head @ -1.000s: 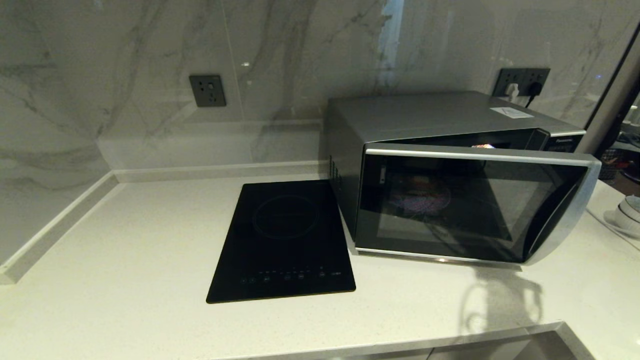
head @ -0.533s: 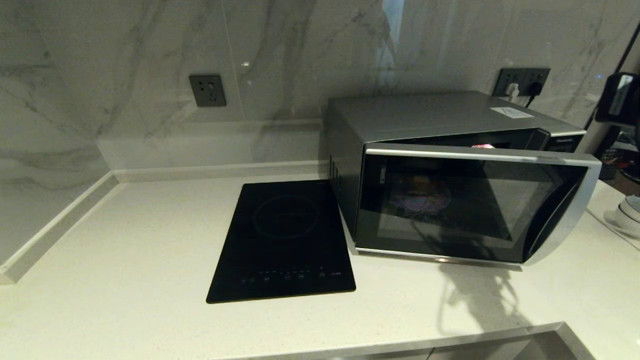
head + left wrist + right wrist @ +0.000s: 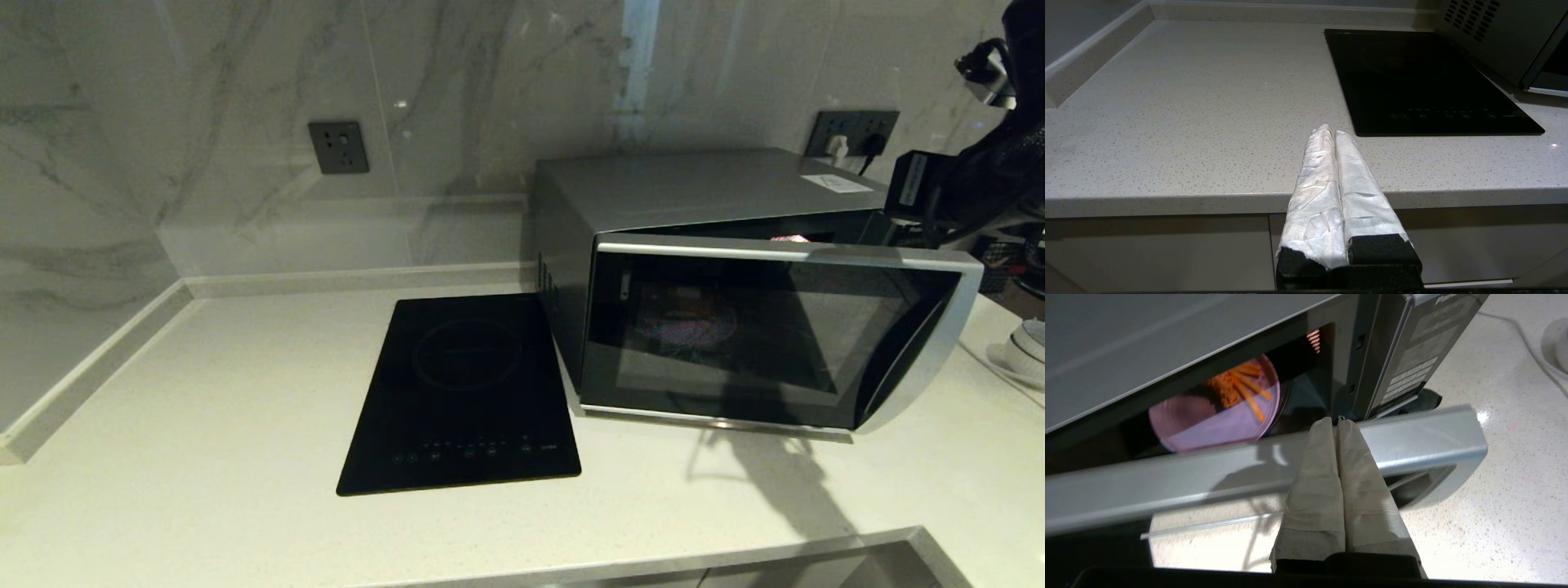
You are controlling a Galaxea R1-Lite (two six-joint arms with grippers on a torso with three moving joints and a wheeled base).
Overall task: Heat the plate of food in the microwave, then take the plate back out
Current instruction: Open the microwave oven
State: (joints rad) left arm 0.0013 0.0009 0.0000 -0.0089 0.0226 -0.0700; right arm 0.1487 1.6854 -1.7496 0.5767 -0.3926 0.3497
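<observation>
Plate of food inside microwave

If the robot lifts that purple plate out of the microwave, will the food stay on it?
Probably only if kept level: the plate of food looks shallow and smooth, so the loose fries could slide off. It seems stiff and light. The ajar microwave door leaves little room.

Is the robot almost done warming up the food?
Partly. The plate of food already sits inside the microwave, whose door is ajar. The right end effector, shut and empty, hangs above the door's top edge; the left end effector is parked by the counter. Whether the food was heated doesn't show. Left: taking the plate out.
</observation>
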